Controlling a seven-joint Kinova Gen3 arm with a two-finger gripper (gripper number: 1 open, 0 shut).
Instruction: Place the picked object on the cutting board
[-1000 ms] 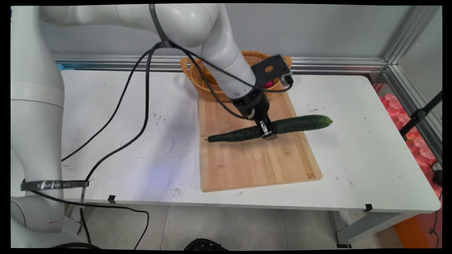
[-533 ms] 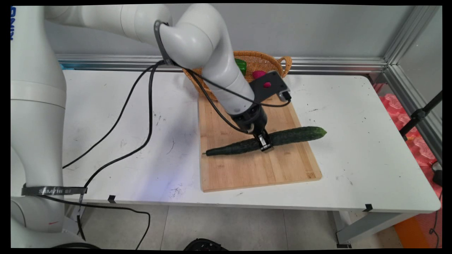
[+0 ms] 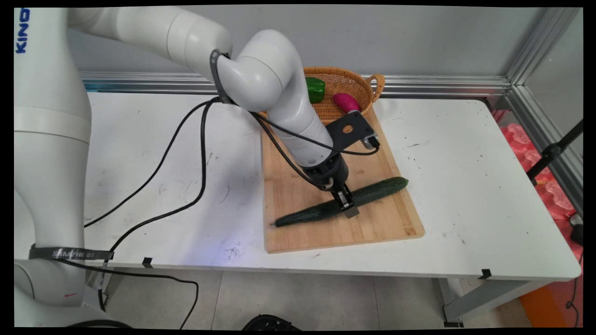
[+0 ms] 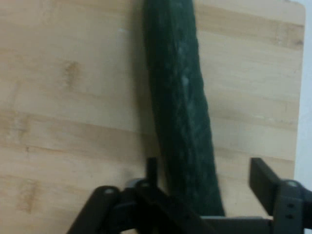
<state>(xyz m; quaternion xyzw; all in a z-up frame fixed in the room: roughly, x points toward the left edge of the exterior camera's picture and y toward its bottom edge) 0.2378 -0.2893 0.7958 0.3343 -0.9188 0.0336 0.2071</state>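
In the main view we are seeing the gripper (image 3: 347, 204) standing open around the middle of a long dark green cucumber (image 3: 341, 202), one finger on each side of it. The cucumber is lying slantwise across the wooden cutting board (image 3: 307, 232), its thin end pointing toward the board's near left corner and its thick end reaching toward the right edge. The board is sitting on the white table (image 3: 465, 195). Behind the board, touching its far edge, a wicker basket (image 3: 368, 83) is holding a green pepper (image 3: 315, 89) and a magenta vegetable (image 3: 346, 102). Black cables (image 3: 186, 153) are hanging from the arm over the table's left part.

In the hand view we are looking along the cucumber (image 4: 183, 107), which is running from the top edge down between the two black fingers (image 4: 263, 178). The fingers are sitting wide apart at its sides, not gripping it. The cutting board (image 4: 73, 97) is filling the background beneath, with the table showing as a pale strip at the right edge.
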